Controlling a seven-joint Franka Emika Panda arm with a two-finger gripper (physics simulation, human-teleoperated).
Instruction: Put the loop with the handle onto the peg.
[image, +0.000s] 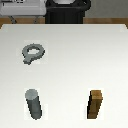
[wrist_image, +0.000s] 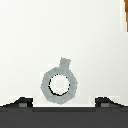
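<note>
One tool (wrist_image: 60, 101) above the flat-lying loop with the handle (wrist_image: 59, 82), fingertips (wrist_image: 22, 103) apart, nothing between them.

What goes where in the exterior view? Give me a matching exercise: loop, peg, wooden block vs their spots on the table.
Things:
1. loop with the handle
2. peg
3. brown wooden block

Places (exterior view):
A. near edge of the white table, on the view's right
B. lying flat, toward the view's left, farther back than the two upright things
C. standing upright at the near edge, on the view's left

Pairs: 1-B, 2-C, 3-A
</note>
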